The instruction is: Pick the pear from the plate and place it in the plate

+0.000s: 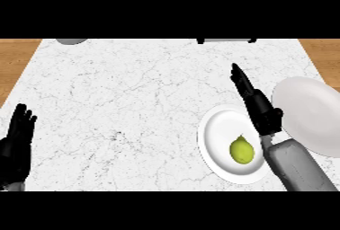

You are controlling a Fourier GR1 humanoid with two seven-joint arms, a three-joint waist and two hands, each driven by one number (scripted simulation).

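My right forearm point(297, 164): grey, nearest the view, coming up from the lower edge just right of the near plate and covering part of that plate's right rim.
My right hand point(260, 108): black, fingers straight and together, pointing away from me over the counter; it is released and holds nothing. It sits over the near plate's upper right rim, in the gap between the two plates.
Pear point(242, 150): yellow-green, lying on the near plate, right of the plate's centre and toward its near side, stem end pointing away from me. It is just left of my right forearm; I cannot tell whether they touch.
Near plate point(216, 134): white, round, on the marble counter.
Far plate point(312, 112): white, right of the near plate and a little farther from me, reaching the view's right edge; nothing on it.
My left hand point(16, 143): black, open, fingers up, resting well left of the near plate at the view's left edge.
Counter point(133, 112): white marble with grey veins; wooden floor point(16, 58) shows past its sides.
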